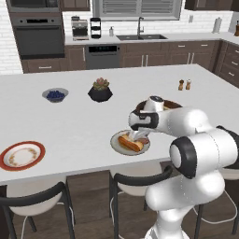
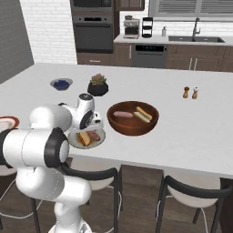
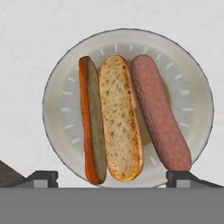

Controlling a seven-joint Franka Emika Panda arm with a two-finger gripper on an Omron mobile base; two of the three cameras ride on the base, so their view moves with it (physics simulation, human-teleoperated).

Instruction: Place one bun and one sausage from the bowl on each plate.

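White island counter (image 1: 70, 126) carries everything, with dark cabinets and an oven behind it; taking the pale grey plate (image 3: 57, 109) as the landmark, the gripper (image 3: 111, 175) hangs directly above it, jaws spread wide and holding nothing, one dark tip at either side of the plate's near rim; on the plate lie a split bun (image 3: 109, 118) and, just beside it and angling away toward one end, a sausage (image 3: 159, 113), so this plate looks served and the open jaws read as a release; behind and to the right of that plate, close by, sits the reddish-brown bowl (image 2: 133, 119), keeping another sausage (image 2: 123, 114) and another bun (image 2: 143, 114), presumably meant for the second plate; that orange-rimmed plate (image 1: 22, 155) lies well to the left of the grey plate at the counter's near edge and appears bare, so about half the task seems left; in the left base view the arm covers the bowl almost entirely and part of the grey plate; the orange-rimmed plate is cut off by the frame edge in the right base view; whether the fingertips touch the rim I cannot tell
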